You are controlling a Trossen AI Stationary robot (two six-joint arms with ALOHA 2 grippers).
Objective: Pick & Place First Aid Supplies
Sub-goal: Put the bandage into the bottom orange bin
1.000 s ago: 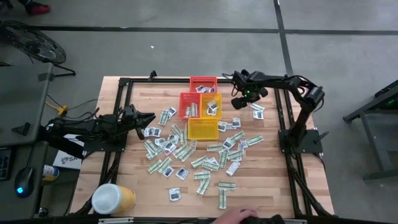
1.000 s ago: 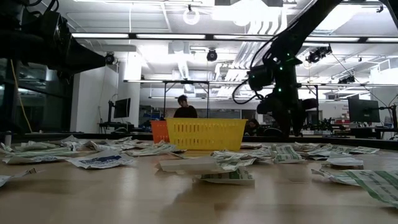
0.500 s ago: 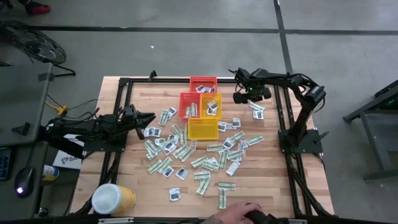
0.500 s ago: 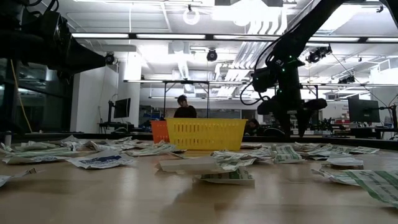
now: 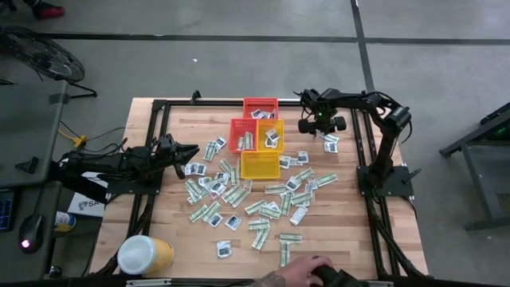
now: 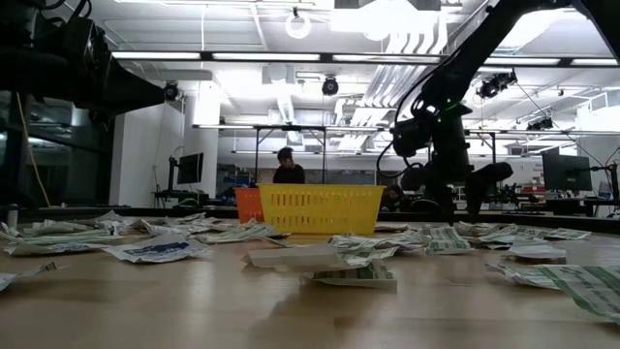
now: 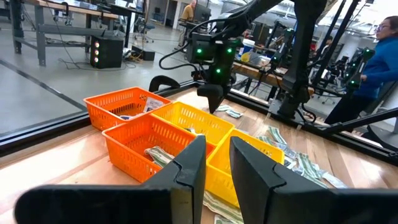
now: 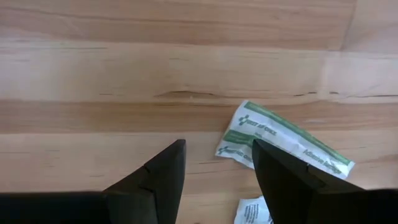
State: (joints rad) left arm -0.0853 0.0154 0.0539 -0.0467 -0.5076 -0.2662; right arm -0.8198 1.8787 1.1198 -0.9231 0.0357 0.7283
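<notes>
The wooden table point(image 5: 351, 239) carries a wide scatter of first aid supplies point(image 5: 263, 199), dozens of flat packets spread across its middle and near side, so most of the sorting is judged to be left. At the far middle stand four small baskets: a red basket point(image 5: 260, 108), a second red basket point(image 5: 243, 135), an orange basket point(image 5: 272, 134) and a yellow basket point(image 5: 260, 166); a few packets already lie in the first three, while the yellow one looks bare from above. A big yellow tub point(image 5: 145, 255) with a white lid sits at the near left corner, and a person's hand point(image 5: 307, 273) reaches in at the near edge. The left gripper point(image 5: 188, 151) waits raised at the table's left side, pointing toward the baskets, its fingers a narrow gap apart and holding nothing. The right gripper point(image 5: 319, 124) hangs over the far right part of the table, jaws part open and empty, with a green-and-white packet point(image 8: 283, 144) lying flat on the wood just beside one finger, likely the next pick.
</notes>
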